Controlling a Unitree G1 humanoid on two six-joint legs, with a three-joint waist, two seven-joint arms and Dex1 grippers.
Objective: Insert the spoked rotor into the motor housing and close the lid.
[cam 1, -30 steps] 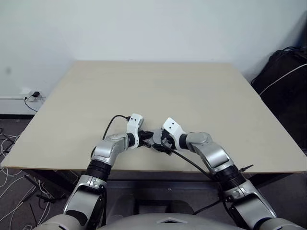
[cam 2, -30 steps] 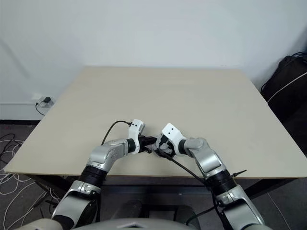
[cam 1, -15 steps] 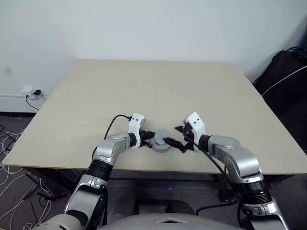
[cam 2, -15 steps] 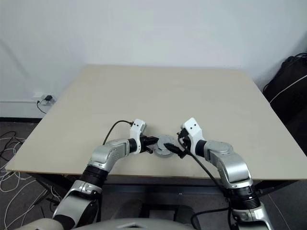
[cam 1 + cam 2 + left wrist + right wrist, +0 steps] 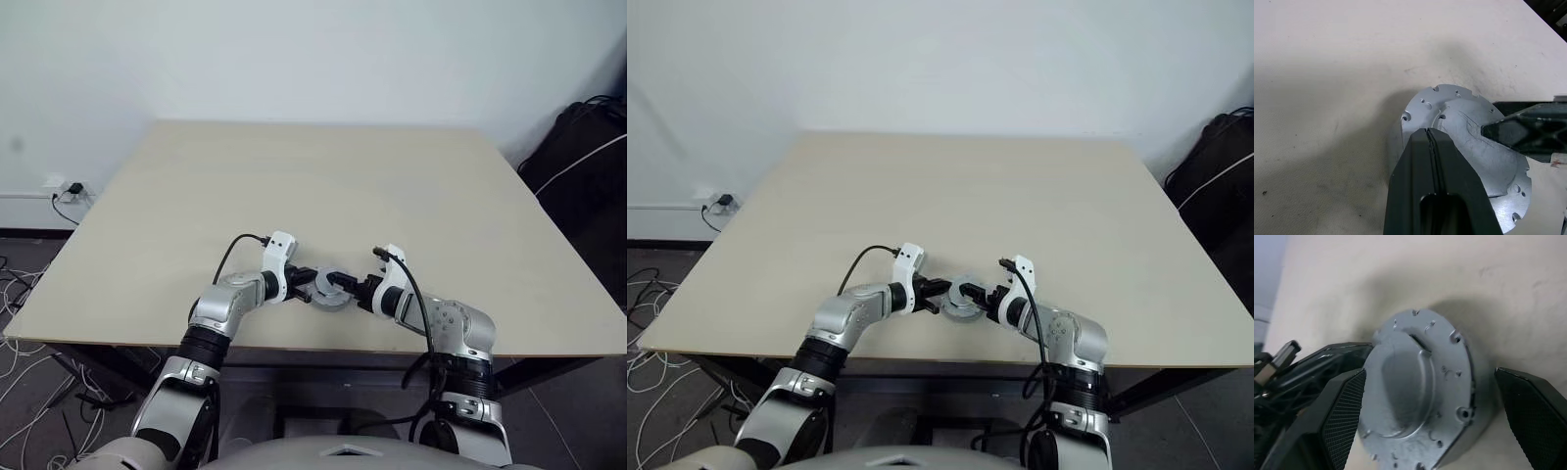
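Resting on the beige surface near its front edge, the lid sits as a round silver-grey cap with a slightly raised centre and small holes round its flange; in the head views it lies between the two pincers, at roughly 6 o'clock of the surface's middle; nothing of copper windings or spoked disc shows beneath it, so what it covers cannot be told; left pincer comes in from the lid's 9 o'clock side, its two black fingers pressed together with no gap between them, the joined tips lying over the lid's near rim and pointing at the raised centre; whether those tips press on the metal or merely lie just above it cannot be told; right pincer approaches from the lid's 3 o'clock side, fingers spread wide; in the right wrist view one textured black pad stands just beside one edge of the lid and the other pad stands off the opposite edge with bare surface showing between pad and rim; so the lid sits within the open span, not clamped; a black cable loops from the left wrist; a dark bag stands on the floor beyond the surface's right side.
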